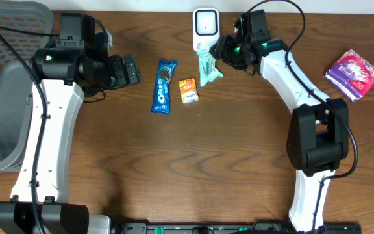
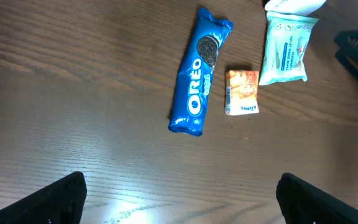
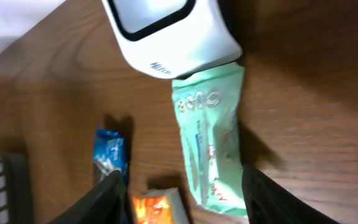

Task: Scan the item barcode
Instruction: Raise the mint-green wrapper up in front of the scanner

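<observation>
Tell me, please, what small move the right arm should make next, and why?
Probably lower the right fingers to the green packet, to grip it: they stand open either side, gripping nothing, and the packet lies flat with its end at the white scanner.

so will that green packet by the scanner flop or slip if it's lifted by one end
The green packet looks like a thin film pouch, so it would probably sag from one end. Its smooth wrap may slip in a light pinch. It lies flat on the table, so a push should slide it, not roll it.
</observation>
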Robot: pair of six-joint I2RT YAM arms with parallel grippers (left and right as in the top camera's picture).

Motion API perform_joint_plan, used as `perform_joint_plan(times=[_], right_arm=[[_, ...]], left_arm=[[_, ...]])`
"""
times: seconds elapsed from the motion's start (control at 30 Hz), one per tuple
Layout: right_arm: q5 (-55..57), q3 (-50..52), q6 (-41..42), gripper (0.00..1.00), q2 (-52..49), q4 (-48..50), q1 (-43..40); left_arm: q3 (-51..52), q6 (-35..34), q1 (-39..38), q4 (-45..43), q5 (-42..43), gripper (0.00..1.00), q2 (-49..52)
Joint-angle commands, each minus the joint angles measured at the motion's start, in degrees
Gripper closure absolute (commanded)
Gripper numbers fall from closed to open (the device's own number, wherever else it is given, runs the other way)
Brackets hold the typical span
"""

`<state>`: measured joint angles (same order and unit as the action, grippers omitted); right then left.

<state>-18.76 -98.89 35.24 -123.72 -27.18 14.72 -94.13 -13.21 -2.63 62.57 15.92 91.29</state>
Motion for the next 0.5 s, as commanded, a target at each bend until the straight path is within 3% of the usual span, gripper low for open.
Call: perform_joint_plan(times=[0.0, 0.23, 0.47], right_arm=[[4.39, 2.71, -2.1, 0.42, -0.2, 0.68, 0.31], [3.76, 6.05, -2.43, 0.36, -4.0, 7.28, 1.18], [-4.31, 6.05, -3.61, 0.34, -10.88, 13.99, 1.68]], left_arm=[[0.15, 0.72, 0.11, 0.0, -0.57, 0.02, 0.13], [0.15, 0.72, 0.11, 0.0, -0.57, 0.02, 0.13], [0.15, 0.72, 0.11, 0.0, -0.57, 0.02, 0.13]])
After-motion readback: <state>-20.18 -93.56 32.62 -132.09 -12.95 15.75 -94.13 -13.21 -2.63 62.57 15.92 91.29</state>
